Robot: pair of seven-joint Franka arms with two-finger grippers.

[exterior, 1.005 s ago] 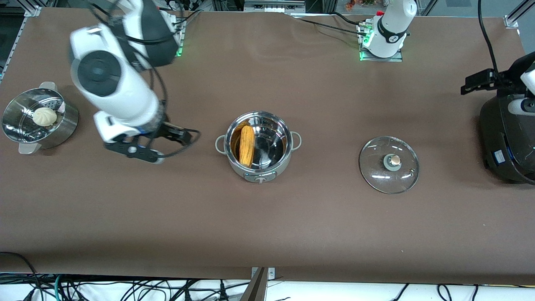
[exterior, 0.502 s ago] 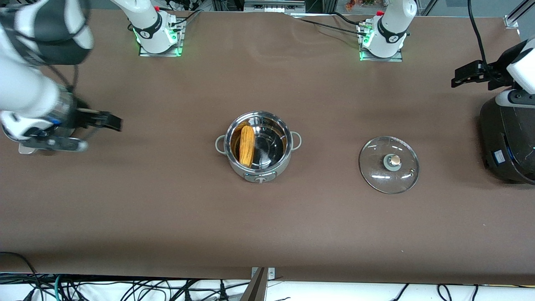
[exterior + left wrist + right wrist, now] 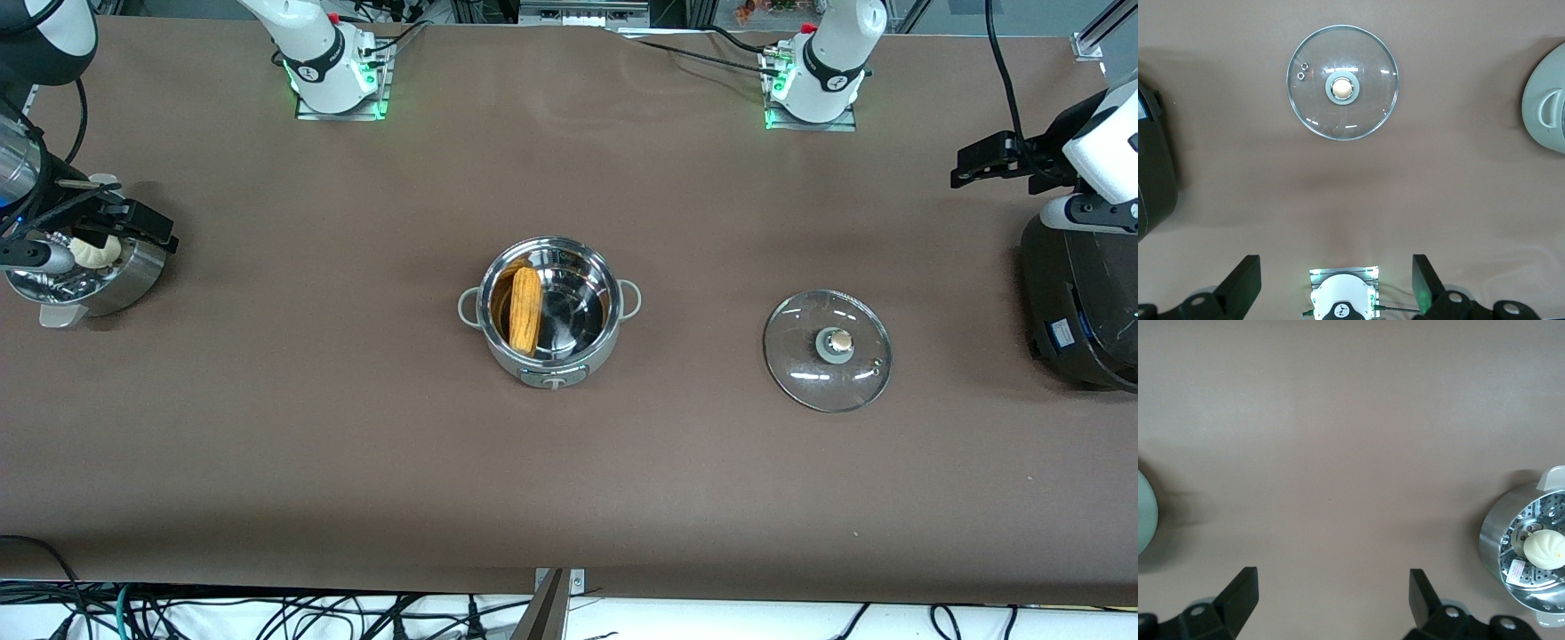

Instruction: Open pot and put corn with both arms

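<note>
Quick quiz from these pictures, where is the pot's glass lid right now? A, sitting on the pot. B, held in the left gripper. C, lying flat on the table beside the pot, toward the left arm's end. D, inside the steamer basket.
C: the glass lid lies flat on the table, apart from the open pot, which holds the corn.

Brown table [image 3: 356, 444], tangled cables [image 3: 267, 613] along near edge

Steel pot [image 3: 549, 307] mid-table, open; corn [image 3: 525, 308] inside; glass lid [image 3: 828, 349] flat beside
</note>
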